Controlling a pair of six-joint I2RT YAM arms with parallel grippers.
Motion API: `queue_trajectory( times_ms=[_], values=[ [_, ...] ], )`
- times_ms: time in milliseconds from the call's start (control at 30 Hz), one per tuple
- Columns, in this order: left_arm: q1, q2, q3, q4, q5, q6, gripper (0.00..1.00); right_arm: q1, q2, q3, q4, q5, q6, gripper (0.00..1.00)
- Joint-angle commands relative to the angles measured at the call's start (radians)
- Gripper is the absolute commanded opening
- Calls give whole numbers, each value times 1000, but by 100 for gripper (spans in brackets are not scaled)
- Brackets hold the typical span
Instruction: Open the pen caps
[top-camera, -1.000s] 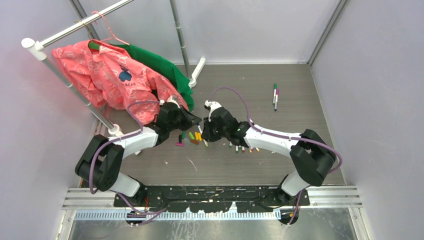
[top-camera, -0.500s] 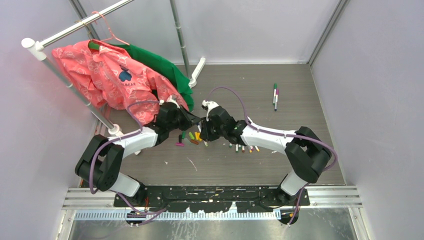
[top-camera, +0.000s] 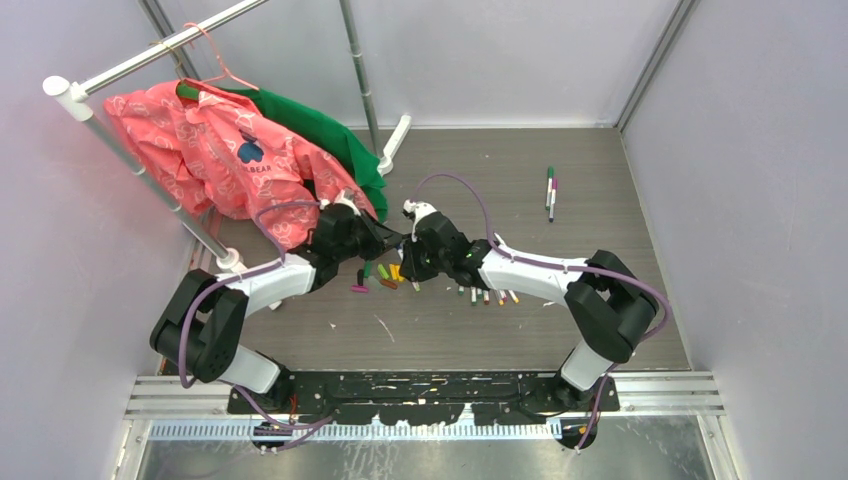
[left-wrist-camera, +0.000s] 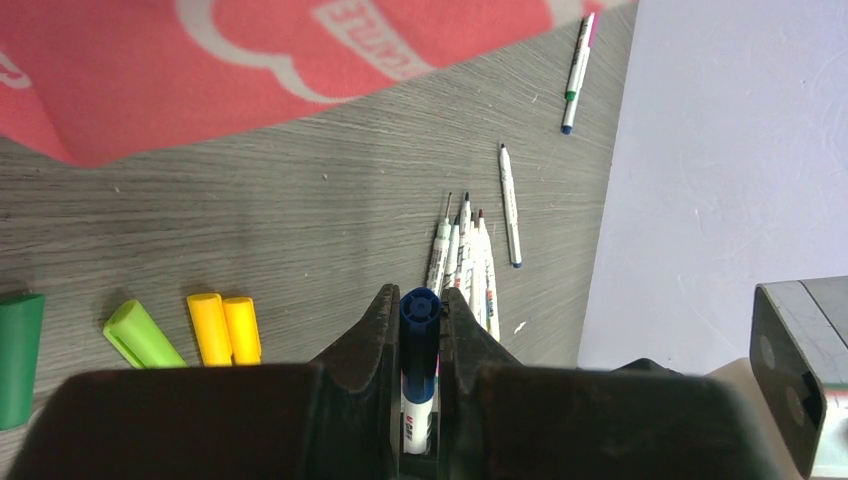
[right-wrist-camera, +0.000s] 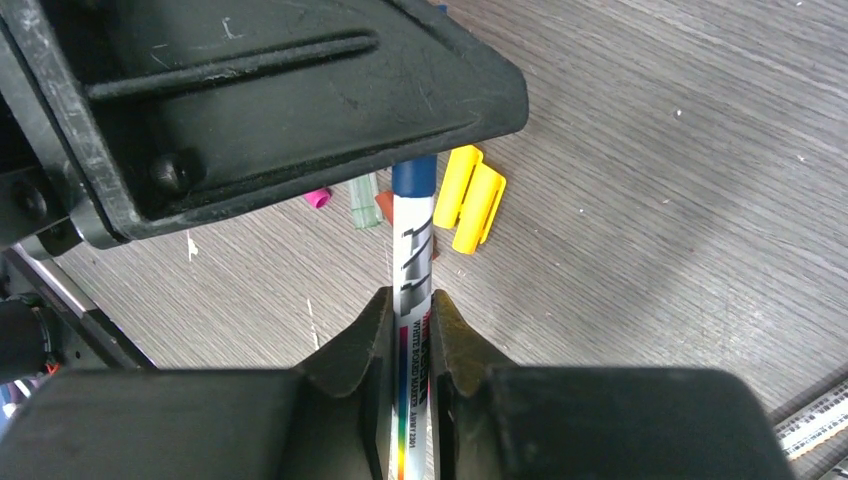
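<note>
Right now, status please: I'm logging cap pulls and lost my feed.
Left gripper shut on blue cap. Right gripper shut on pen barrel. Cap not yet off. Loose yellow caps on table below, untouched.

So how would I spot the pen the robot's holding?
Find the pink shirt at the left of the table; just right of it the left gripper and right gripper meet. They hold one white pen between them, blue cap in the left one. The other pens lie flat on the table.
</note>
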Motion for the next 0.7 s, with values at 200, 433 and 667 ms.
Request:
queue_trajectory(
  times_ms=[200, 433, 667],
  values=[
    [16, 19, 48, 42, -15, -10, 0, 6, -60, -76, 67, 14, -9, 1],
    [133, 40, 90, 34, 31, -28, 0, 8, -141, -178, 77, 22, 25, 1],
    [192, 64, 102, 71, 79, -61, 0, 15, -189, -244, 83, 38, 55, 1]
  ],
)
